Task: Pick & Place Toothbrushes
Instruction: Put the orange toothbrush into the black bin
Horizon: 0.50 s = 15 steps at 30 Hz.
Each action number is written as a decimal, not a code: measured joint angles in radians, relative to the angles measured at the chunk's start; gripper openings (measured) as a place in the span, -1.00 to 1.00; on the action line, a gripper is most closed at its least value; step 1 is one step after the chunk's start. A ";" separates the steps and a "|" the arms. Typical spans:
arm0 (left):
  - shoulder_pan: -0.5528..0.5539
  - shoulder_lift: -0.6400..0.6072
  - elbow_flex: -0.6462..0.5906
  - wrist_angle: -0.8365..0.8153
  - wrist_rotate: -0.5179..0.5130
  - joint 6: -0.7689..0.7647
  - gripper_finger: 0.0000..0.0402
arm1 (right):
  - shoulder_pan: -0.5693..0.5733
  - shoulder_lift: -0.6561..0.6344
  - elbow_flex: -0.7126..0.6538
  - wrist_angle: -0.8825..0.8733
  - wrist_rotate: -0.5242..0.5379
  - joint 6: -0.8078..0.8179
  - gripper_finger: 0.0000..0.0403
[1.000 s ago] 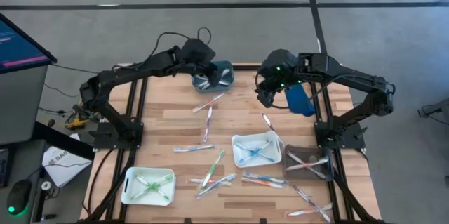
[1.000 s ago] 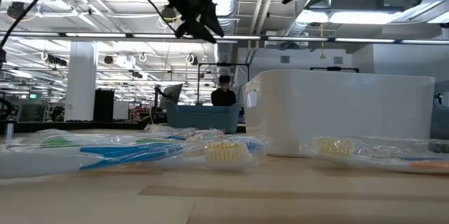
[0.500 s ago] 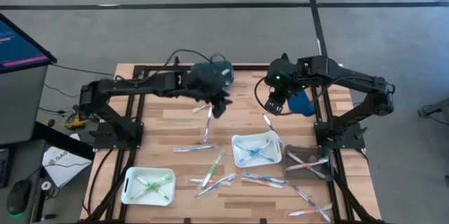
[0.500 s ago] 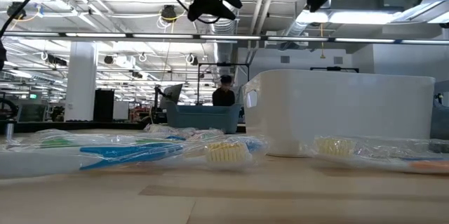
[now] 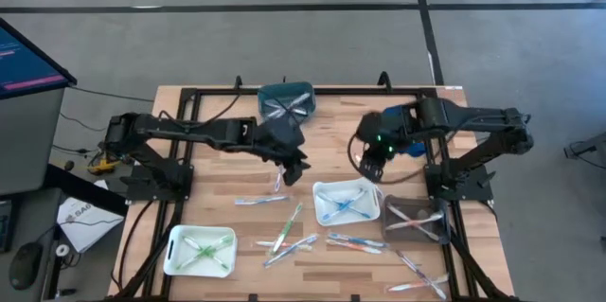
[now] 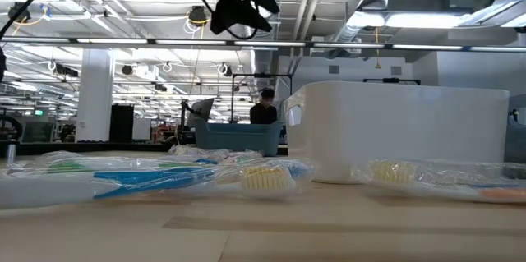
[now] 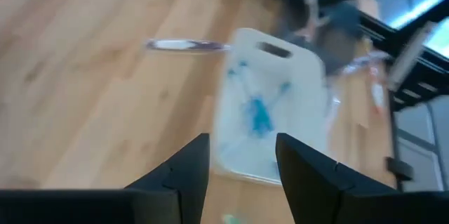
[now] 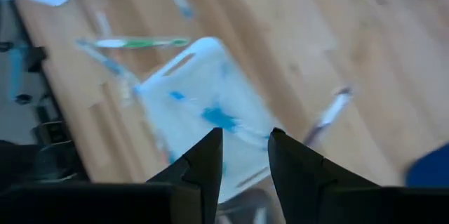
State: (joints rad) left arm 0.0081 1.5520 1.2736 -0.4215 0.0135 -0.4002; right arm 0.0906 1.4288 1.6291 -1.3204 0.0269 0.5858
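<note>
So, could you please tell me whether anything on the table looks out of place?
Yes: several toothbrushes lie loose on the wood at mixed angles, mostly between the white tray and the front edge, while others are crossed inside trays. Nothing looks damaged or spilled.

Overhead, table-level and both wrist cameras share the white tray [image 5: 346, 200].

You have a dark teal plastic tray [image 5: 286, 99] at the far edge of the wooden slatted table [image 5: 218, 165]; a white tray [image 5: 201, 250] sits near its front-left corner.
</note>
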 joint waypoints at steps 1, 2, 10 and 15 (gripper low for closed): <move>-0.011 0.000 0.000 0.014 0.001 -0.003 -0.21 | 0.031 0.000 0.000 0.010 0.002 0.026 -0.46; -0.023 0.000 0.000 0.034 0.002 -0.013 -0.21 | 0.063 0.000 0.000 0.023 0.005 0.049 -0.46; -0.117 0.000 0.000 0.213 0.002 -0.131 -0.21 | 0.328 0.000 0.000 0.133 0.101 0.213 -0.46; -0.184 0.000 0.000 0.302 -0.036 -0.290 -0.21 | 0.496 -0.001 -0.036 0.262 0.208 0.302 -0.46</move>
State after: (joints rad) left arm -0.1761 1.5520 1.2739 -0.1190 -0.0221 -0.6897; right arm 0.5869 1.4276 1.5932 -1.0581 0.2351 0.8879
